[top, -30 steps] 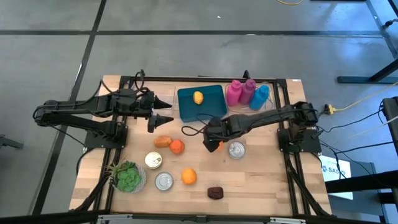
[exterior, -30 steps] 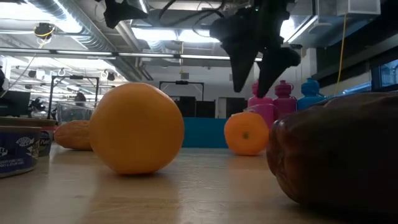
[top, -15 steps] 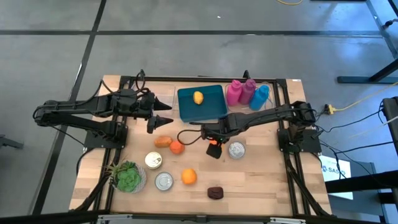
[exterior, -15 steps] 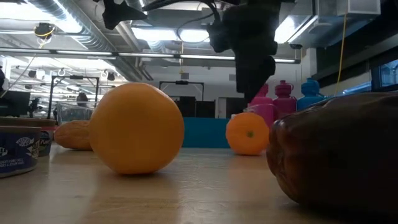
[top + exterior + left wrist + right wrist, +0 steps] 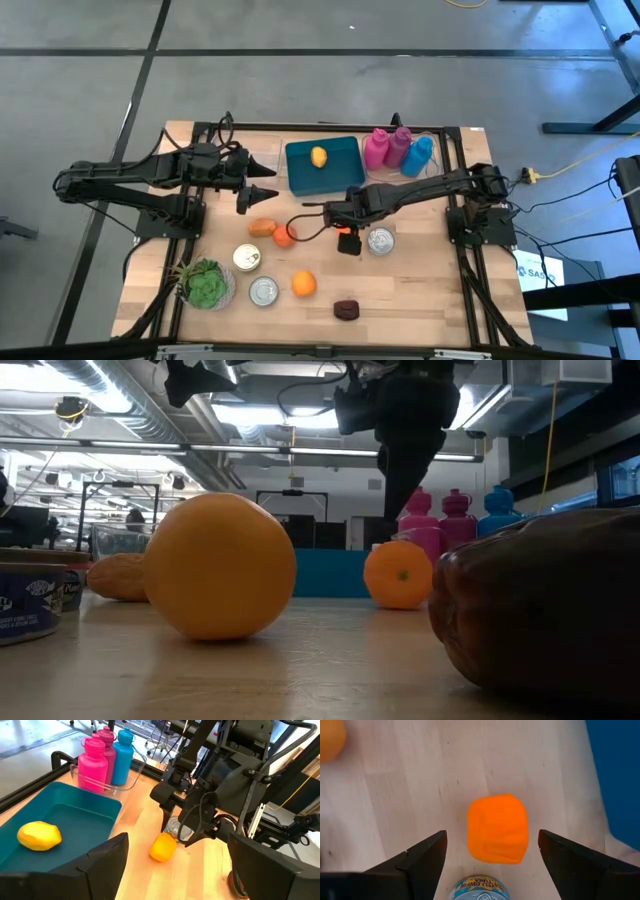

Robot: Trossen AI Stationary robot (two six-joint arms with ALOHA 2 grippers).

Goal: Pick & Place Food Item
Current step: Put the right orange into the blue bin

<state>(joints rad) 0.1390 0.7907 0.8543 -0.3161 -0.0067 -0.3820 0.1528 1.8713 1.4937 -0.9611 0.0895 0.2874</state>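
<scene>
Since a second ago the right arm's wrist has turned above the middle of the bench (image 5: 420, 290), and the orange block (image 5: 347, 238) under it is still mostly covered in the high view. The right pincer (image 5: 491, 837) hangs directly over this block with its fingers spread wide, one on each side, released and grasping nothing. The block lies flat on the wood, just beside a tin can (image 5: 380, 241) and near the front edge of the teal tray (image 5: 340, 178), which holds a yellow lemon (image 5: 318, 157). An orange fruit (image 5: 284, 236) sits a little to the block's other side. The left pincer (image 5: 265, 177) waits beside the tray, also spread open and empty.
</scene>
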